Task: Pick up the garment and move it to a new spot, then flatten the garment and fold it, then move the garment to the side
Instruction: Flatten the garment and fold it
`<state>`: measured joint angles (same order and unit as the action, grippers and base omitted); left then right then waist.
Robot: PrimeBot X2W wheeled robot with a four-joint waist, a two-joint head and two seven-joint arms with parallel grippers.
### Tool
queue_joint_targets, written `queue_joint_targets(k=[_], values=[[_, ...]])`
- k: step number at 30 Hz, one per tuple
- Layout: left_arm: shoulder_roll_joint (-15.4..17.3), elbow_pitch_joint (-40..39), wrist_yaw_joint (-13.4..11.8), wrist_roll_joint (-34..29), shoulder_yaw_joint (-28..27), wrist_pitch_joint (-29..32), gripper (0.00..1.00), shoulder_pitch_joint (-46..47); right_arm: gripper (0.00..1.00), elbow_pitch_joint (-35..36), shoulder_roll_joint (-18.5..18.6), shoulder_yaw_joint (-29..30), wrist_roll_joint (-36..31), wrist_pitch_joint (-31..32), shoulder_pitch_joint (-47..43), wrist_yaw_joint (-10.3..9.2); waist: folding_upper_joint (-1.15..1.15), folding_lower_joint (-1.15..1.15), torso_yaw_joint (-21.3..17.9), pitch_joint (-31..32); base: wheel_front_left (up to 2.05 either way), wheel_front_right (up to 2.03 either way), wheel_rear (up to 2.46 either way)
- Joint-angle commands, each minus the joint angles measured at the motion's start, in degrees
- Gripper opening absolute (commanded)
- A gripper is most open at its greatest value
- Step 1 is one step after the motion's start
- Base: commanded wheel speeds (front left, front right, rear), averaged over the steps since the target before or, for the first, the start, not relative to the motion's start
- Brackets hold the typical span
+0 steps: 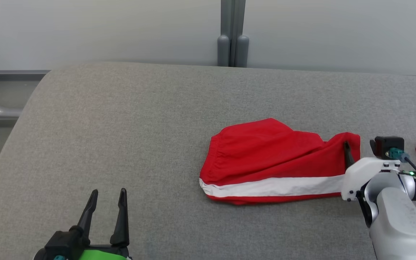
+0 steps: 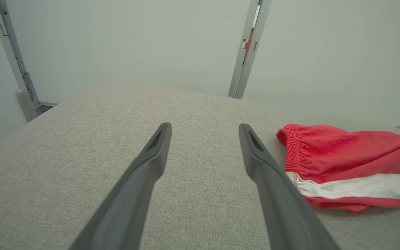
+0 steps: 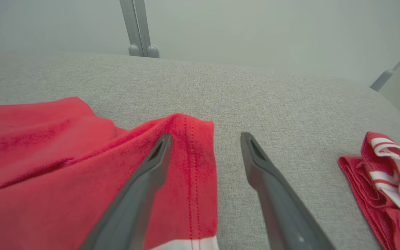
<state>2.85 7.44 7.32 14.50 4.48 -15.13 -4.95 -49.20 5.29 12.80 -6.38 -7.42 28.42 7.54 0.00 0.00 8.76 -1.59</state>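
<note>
- The right gripper (image 3: 206, 136) is spread wide and pinches nothing. In its wrist view one finger lies over the hemmed corner of the garment and the other over bare cushion just beside that hem. Whether the first finger touches the cloth cannot be told.
- The garment (image 1: 265, 159), red shorts with a white stripe along the near edge, lies on the cushion right of the middle in the head view. Its elastic waist points left and its leg hem points right, at the right gripper. It is mostly flat, with a crease running from the upper corner by the hem down toward the waist.
- The left gripper (image 1: 108, 191) is also spread and empty. It sits at the lower left, well apart from the garment, fingers pointing away over the cushion.
- A second red-and-white cloth (image 3: 380, 173) lies bunched at the far right, beyond the right gripper and apart from the garment.
- The cushion (image 1: 121, 126) is grey and woven, with a rounded far-left corner.
- Behind it stands a pale wall (image 1: 85, 29) with a grey post (image 1: 233, 36).
</note>
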Motion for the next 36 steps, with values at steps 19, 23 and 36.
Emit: queue_joint_targets(k=[19, 23, 36], values=[[0.1, 2.6, -1.1, -0.2, -5.7, 0.0, 1.0, -2.8, 1.0, 27.8, -2.3, -7.0, 2.1, -7.8, -21.3, -0.11, 0.0, 0.0, -8.8, 5.5, 0.0, 0.0, 0.0], [0.1, 3.1, -1.3, -0.1, -5.8, 0.0, 1.0, -2.8, 1.0, 32.7, -2.3, -9.7, 4.7, -7.8, -25.7, -0.11, 0.0, 0.0, -9.5, 6.1, 0.0, 0.0, 0.0], [0.1, 4.4, -1.6, 0.5, -6.4, 0.0, 1.0, -3.9, 1.0, 33.6, -2.3, -13.3, 6.2, -7.8, -29.2, -0.11, 0.0, 0.0, -11.0, 7.0, 0.0, 0.0, 0.0]])
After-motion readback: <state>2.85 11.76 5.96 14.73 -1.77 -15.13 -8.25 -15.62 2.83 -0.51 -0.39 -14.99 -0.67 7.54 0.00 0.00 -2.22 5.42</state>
